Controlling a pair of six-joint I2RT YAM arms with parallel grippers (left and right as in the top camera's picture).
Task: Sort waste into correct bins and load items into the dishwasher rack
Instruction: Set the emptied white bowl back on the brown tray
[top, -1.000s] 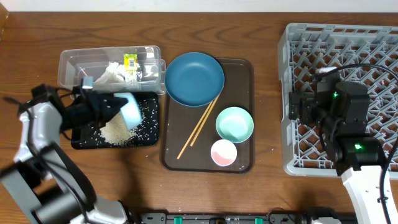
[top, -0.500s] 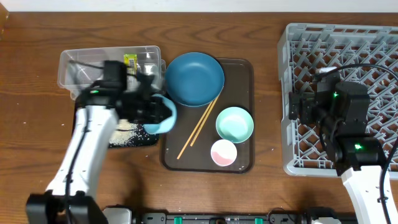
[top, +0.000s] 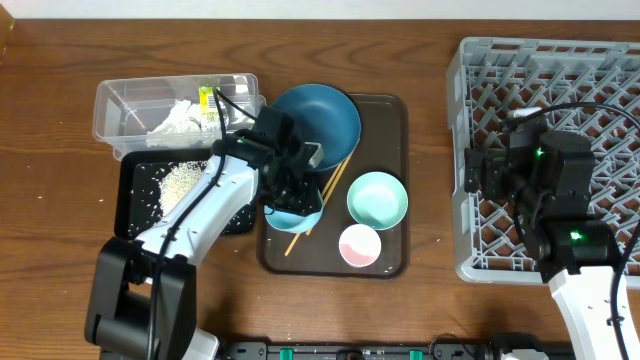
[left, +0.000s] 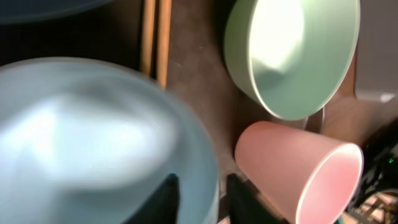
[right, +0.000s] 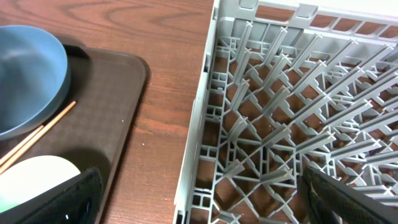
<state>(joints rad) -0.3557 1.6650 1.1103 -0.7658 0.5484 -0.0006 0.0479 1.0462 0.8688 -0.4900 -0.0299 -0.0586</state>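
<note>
Left of centre, rice (top: 180, 182) lay heaped in the matte black tray (top: 135, 228), emptied from the glossy pale bowl (top: 296, 216), which had since been carried to frame centre over the thin chopsticks (left: 155, 31). The left gripper (left: 202, 199) straddled its rim, grip unclear. Far right, the right gripper (right: 199, 200) gaped above the grey lattice rack (top: 560, 60), the bowl's likely final stop.

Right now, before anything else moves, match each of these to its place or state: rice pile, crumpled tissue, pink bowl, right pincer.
Things:
1 rice pile
2 crumpled tissue
3 pink bowl
4 right pincer

Places or states:
a on the brown serving tray
b wide open
c in the clear tub
d in the black tray

Pairs: 1-d, 2-c, 3-a, 4-b.
</note>
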